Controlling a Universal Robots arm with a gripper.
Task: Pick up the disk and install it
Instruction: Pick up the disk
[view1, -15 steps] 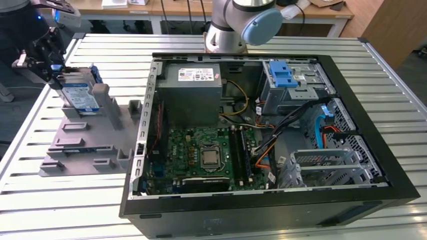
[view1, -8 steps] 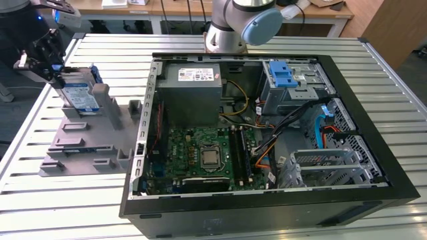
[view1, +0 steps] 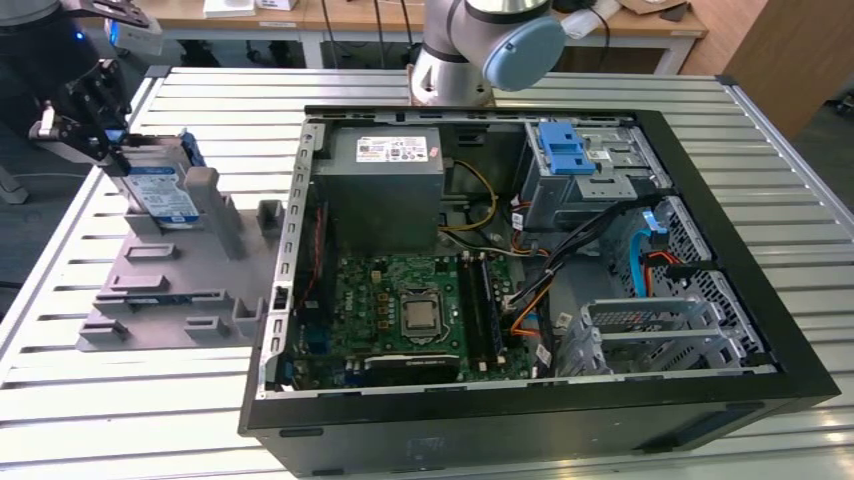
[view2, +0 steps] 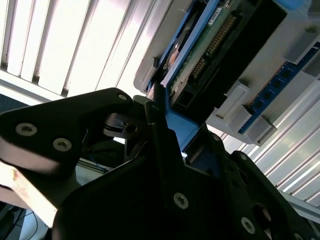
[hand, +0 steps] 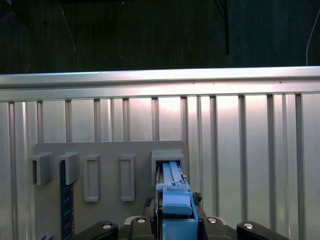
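At the exterior view's left, the disk (view1: 158, 190) stands on edge in a slot of a grey holder block (view1: 174, 290), its blue-and-white label facing the exterior camera and its upper end leaning slightly. In the first wrist view the disk's blue bracket rail (hand: 172, 200) runs from between the tool's black parts to the holder's raised pocket (hand: 167, 161). The gripper (view1: 114, 155) sits at the disk's upper end, away from the case. In the second wrist view its fingers (view2: 155, 115) press against the blue rail on either side, so it is clamped on the disk.

The holder block lies on a slatted metal table (view1: 134, 420), just beside the computer case (view1: 747, 330), which lies open on its side. Inside the case are a grey power-supply box (view1: 387, 165), a green motherboard (view1: 414, 310) and, in the far corner, a metal drive bay with a blue latch (view1: 574, 158). The arm's base (view1: 461, 60) rises behind the case.
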